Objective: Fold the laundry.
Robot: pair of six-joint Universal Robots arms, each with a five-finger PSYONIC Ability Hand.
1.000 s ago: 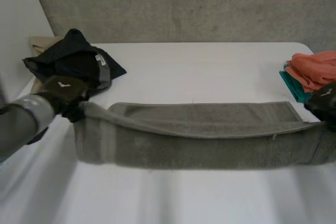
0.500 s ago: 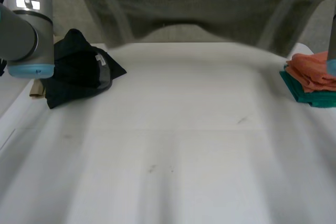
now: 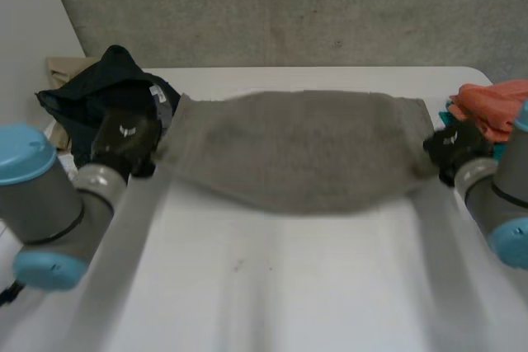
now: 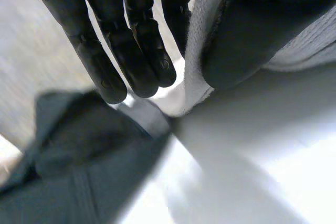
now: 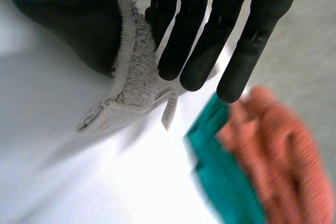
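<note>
The towel (image 3: 305, 150) is smeared, its edges unclear. At 9 o'clock the left hand (image 3: 124, 139) covers part of the dark pile (image 3: 99, 92); at 3 o'clock the orange stack (image 3: 495, 105) is cut by the edge.

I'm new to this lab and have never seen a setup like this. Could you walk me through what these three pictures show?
This is a robot with two arms at a white table, and each arm ends in a black hand. The wide picture comes from a camera between and behind the arms, looking down. The two close-ups come from cameras on the wrists, each looking along its own hand's palm. The left hand and the right hand each pinch one end of a grey towel, which is spread between them. A heap of dark clothes lies beside the left hand. An orange cloth lying on a teal one sits beside the right hand.
</note>
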